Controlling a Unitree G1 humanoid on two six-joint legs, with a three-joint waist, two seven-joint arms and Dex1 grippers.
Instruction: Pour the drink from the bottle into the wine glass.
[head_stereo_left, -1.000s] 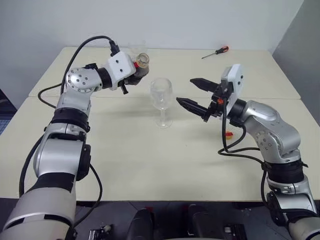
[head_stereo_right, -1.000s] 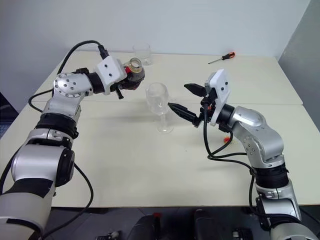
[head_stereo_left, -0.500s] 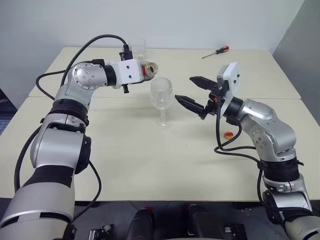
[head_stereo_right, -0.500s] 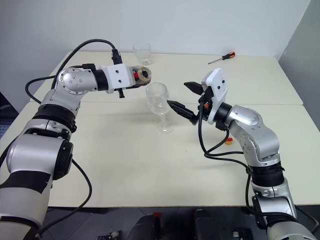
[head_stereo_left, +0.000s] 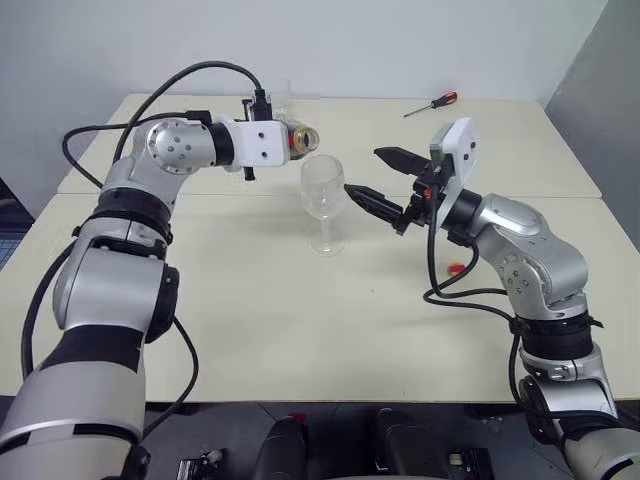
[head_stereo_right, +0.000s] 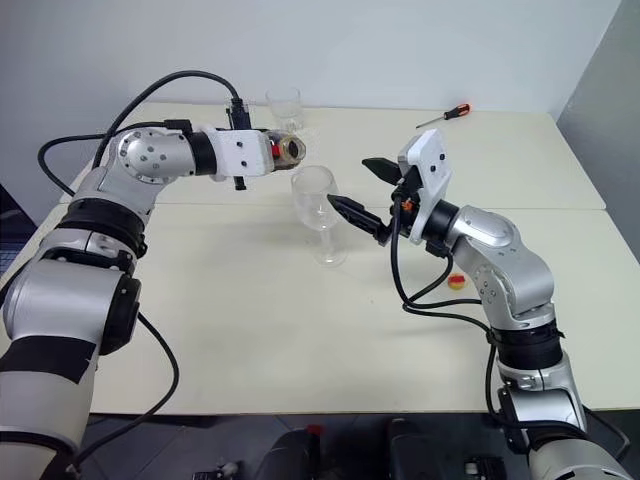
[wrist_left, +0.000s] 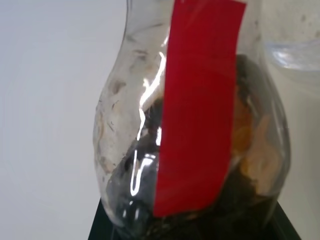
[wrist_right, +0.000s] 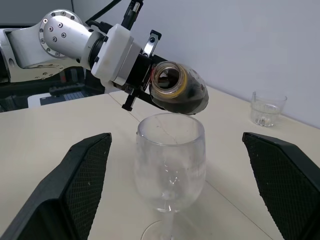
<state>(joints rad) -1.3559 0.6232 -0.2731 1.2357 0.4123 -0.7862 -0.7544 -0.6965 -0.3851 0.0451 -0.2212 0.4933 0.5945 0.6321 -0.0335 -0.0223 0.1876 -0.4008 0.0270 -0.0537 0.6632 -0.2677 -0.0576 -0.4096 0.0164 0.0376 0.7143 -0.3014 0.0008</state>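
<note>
i've got the bottle (wrist_right: 176, 91) clamped in my left gripper (head_stereo_left: 283, 143), lying almost on its side above centre frame, open mouth facing the wine glass (head_stereo_left: 323, 203) and sitting just up and left of its rim. the drink (wrist_right: 187, 97) looks pooled low in the belly, though i can't be sure none is running yet. my right gripper (head_stereo_left: 383, 176) is spread wide and empty, just right of the bowl, apart from it.
</note>
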